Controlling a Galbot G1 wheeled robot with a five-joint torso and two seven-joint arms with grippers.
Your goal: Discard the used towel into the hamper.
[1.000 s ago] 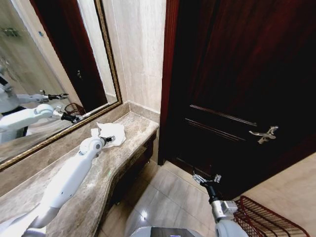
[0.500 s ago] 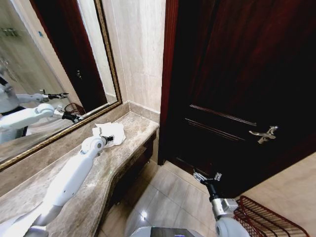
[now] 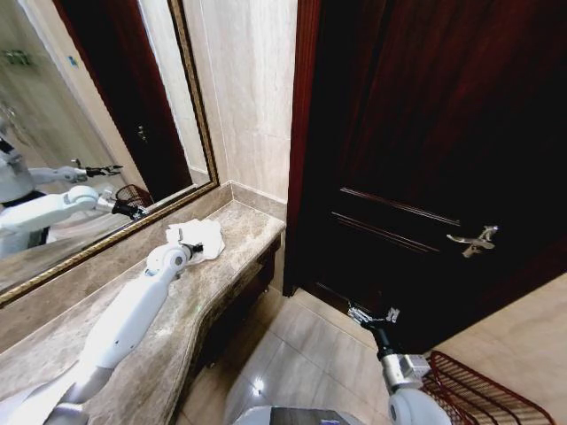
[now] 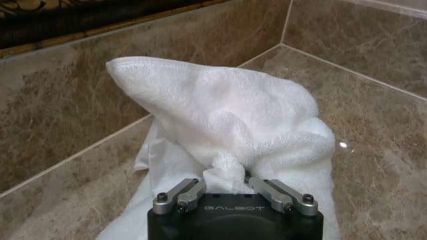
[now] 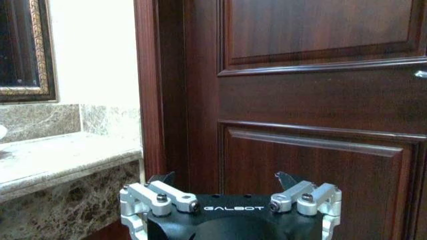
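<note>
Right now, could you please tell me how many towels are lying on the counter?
1: a white towel at the marble counter's far end by the mirror, pinched in the left hand.

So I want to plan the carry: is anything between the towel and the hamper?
Nothing visible on the floor blocks it. The left pincer is pinching the towel on the marble counter; the hamper sits on the floor far right, beside the right pincer, open near the door.
</note>
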